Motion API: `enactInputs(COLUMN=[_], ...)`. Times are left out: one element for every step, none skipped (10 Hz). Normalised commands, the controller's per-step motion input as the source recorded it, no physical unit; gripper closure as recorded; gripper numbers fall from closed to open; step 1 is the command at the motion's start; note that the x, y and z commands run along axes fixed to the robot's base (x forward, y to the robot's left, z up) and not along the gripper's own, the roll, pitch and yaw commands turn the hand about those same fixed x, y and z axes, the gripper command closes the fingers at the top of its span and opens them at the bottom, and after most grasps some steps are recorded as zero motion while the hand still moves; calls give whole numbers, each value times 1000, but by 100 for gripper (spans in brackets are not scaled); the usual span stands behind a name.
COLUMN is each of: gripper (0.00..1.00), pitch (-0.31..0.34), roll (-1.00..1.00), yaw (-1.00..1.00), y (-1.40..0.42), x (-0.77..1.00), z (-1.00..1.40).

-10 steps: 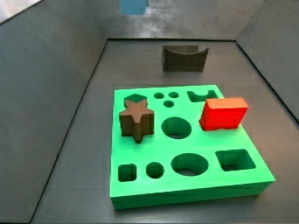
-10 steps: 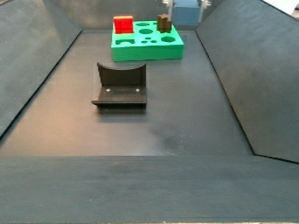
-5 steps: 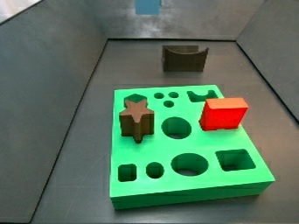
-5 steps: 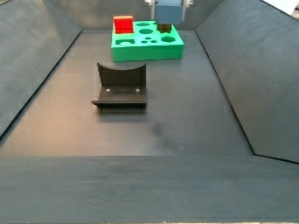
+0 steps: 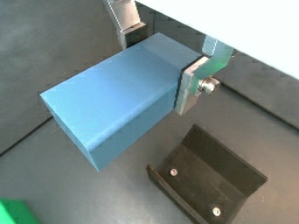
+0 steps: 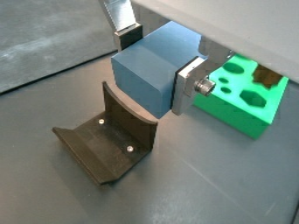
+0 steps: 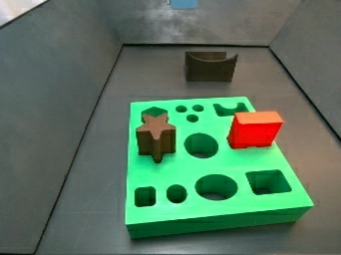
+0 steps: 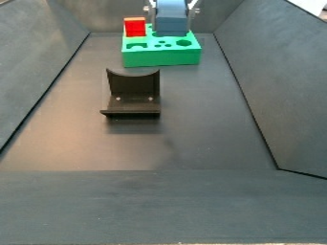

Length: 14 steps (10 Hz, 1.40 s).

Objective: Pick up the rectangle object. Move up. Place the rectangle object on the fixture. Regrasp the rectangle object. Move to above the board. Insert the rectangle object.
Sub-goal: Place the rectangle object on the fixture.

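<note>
The rectangle object (image 5: pixel 117 103) is pinched between the silver fingers (image 5: pixel 193 80) of the gripper (image 6: pixel 156 59), clear of the floor and above the fixture (image 6: pixel 107 144) (both wrist views show the dark bracket beneath the block, not touching it). In a side view the block (image 8: pixel 170 17) hangs beyond the fixture (image 8: pixel 130 93), in front of the board (image 8: pixel 161 48). The board (image 7: pixel 213 164), well apart from the fixture (image 7: pixel 210 65), carries a red cube (image 7: pixel 256 128) and a brown star-shaped piece (image 7: pixel 156 134).
</note>
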Motion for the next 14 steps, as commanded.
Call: enactInputs(gripper=[100,100,100,100,100,100,100,100,100,100,100,100,100,100], pitch=[179,189,212,195,172,142,125,104,85,79,80,78,84,94], roll=[-1000,-1000,-994,-832,-674,-457,-307,-226,-187,-176,-168,-163,-161,-161], yaw=[46,28,-13,-44,-70,-93,-99,-100,-95,-86,-80,-71,-61,-54], y=[257,216,163,136,107,79,65,47,48,47,44,42,38,39], x=[1000,1000,1000,992,926,839,771,696,579,497,421,350,258,196], z=[-32,-27,-22,-22,-21,-20,-16,-8,-10,-13,-10,-12,-7,-8])
